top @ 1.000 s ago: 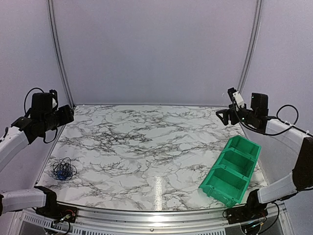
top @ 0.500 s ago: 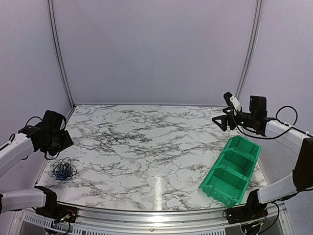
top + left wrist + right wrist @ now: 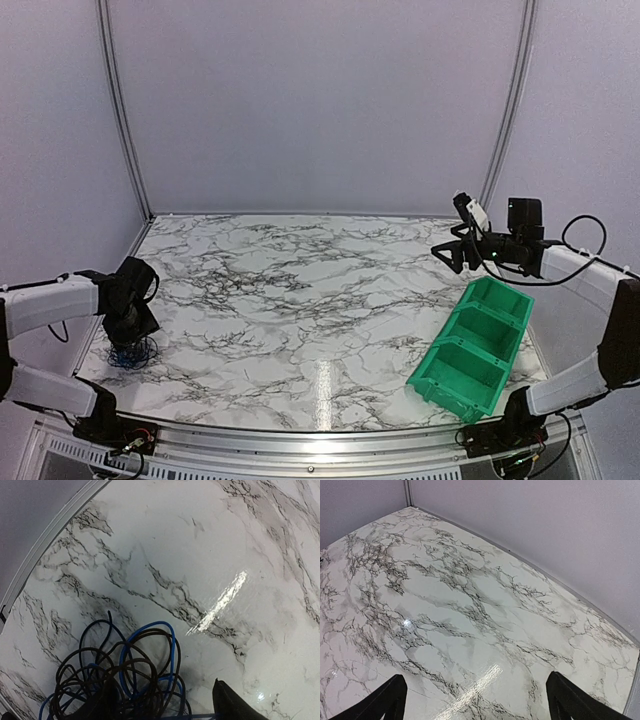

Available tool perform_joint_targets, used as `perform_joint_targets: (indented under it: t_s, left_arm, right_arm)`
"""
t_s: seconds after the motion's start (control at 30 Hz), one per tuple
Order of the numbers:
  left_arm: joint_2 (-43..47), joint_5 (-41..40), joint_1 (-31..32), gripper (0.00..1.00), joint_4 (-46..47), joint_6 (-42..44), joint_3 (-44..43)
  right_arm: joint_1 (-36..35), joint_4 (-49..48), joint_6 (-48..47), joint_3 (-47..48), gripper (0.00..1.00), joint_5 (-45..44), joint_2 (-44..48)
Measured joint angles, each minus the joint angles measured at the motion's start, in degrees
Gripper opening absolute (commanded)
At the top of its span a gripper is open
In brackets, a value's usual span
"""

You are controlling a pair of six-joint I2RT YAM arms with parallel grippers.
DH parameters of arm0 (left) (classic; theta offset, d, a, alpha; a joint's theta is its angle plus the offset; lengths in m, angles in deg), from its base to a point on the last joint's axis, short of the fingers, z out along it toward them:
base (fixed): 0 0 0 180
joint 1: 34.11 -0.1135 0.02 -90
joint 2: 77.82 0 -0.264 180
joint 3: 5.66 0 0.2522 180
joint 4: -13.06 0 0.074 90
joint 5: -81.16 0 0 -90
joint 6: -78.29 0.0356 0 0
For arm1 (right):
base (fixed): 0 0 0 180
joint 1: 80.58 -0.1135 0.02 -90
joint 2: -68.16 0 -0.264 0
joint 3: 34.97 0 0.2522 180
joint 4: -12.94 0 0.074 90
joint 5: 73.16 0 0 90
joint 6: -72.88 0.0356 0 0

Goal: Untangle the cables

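Observation:
The cables [image 3: 131, 352] are a small loopy tangle of thin black and blue wires at the table's near left corner. In the left wrist view the cables [image 3: 125, 675] fill the lower left. My left gripper [image 3: 135, 330] hangs low right over the tangle, jaws open, with wire loops lying between its dark fingertips [image 3: 225, 705]. My right gripper [image 3: 447, 251] is open and empty, held high over the table's far right, far from the cables. Its fingertips [image 3: 565, 695] frame bare marble.
A green three-compartment bin [image 3: 474, 346] lies at the near right. The marble table [image 3: 300, 300] has a metal rail along its left edge [image 3: 45, 550] and purple walls behind.
My left arm has swung down and toward the near left corner, coming low over the tangle. My right gripper has drifted slightly left.

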Motion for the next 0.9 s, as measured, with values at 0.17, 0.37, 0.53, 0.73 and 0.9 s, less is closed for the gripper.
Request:
perform_joint_targets:
  t_s: [0.17,0.37,0.53,0.73,0.9]
  left_arm:
    - [-2.97,0.87,6.03,0.66,3.15,-1.53,0.37]
    - [-8.55,3.67,17.51,0.62,10.1,-2.84,-0.31]
    - [-17.42,5.92,28.11,0.61,13.86,-0.83,-8.22]
    - [-27.41,8.98,42.16,0.61,18.45,6.93,-26.03]
    - [-28.74,9.97,46.31,0.71,20.9,13.35,-32.37]
  right_arm:
    - [0.0,0.35,-0.5,0.0,0.96,0.17,-0.52]
    - [0.0,1.01,-0.92,0.0,0.95,0.22,-1.84]
    - [0.0,1.31,-1.29,0.0,0.95,0.24,-2.45]
    - [0.0,1.42,-1.36,0.0,0.94,0.22,-2.97]
    - [0.0,1.57,-1.51,0.0,0.92,0.61,-3.13]
